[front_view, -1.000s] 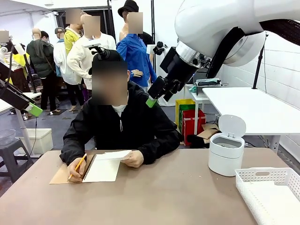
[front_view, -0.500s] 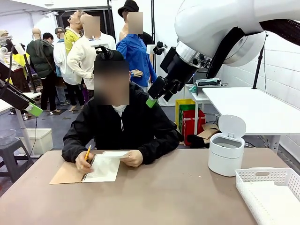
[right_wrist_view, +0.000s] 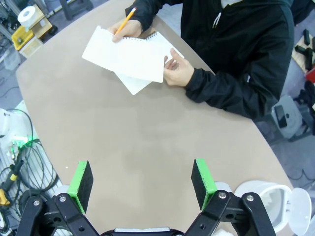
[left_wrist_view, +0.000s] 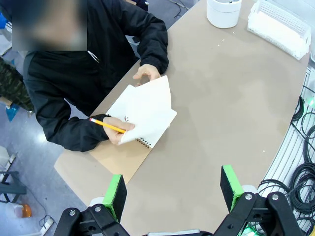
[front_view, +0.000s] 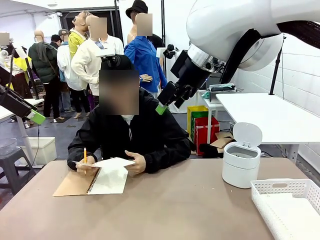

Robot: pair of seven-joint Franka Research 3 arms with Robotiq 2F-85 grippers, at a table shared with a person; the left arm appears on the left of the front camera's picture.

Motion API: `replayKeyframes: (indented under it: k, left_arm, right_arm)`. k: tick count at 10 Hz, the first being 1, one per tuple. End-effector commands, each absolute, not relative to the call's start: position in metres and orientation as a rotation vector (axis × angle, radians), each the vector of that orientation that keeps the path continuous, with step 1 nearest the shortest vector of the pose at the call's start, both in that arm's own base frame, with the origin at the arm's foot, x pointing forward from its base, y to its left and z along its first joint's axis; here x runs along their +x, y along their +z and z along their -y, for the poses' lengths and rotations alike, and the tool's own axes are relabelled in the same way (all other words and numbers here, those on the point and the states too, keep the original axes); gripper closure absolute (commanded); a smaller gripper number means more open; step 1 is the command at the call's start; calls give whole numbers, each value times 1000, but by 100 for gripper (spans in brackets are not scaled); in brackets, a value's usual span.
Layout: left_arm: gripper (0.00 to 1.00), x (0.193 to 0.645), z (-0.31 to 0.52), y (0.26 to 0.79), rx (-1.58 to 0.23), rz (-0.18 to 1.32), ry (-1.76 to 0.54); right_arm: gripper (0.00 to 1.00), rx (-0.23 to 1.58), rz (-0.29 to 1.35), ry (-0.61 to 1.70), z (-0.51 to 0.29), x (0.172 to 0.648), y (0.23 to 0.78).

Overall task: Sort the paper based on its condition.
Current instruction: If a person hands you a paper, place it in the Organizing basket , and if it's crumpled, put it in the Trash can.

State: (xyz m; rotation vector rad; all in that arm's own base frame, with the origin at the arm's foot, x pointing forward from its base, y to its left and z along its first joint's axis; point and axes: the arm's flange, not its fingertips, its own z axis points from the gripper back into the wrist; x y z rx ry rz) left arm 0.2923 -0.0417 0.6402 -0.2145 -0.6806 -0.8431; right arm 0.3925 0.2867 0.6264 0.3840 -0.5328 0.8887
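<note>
A sheet of the paper (front_view: 114, 162) is held just above the open notebook (front_view: 109, 184), at ten o'clock on the table (front_view: 190, 210); whether it is bound to the notebook cannot be told; its three o'clock edge is pinched by one hand (front_view: 136, 164), and a pencil (front_view: 84, 155) is gripped upright in the other hand (front_view: 81, 168); the left gripper (left_wrist_view: 173, 191) is held high over the table, jaws spread wide and empty; the right gripper (right_wrist_view: 141, 184) is likewise spread wide, with nothing between its pads.
</note>
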Motion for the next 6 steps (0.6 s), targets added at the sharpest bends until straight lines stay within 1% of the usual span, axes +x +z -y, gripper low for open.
replayKeyframes:
  k: [1, 6]
  left_arm:
    - [0, 293, 40, 640, -218, 682, -839]
    - [0, 293, 40, 640, -218, 682, -839]
  right_arm:
    - [0, 384, 533, 889, -287, 392, 626]
    - [0, 384, 533, 889, -287, 392, 626]
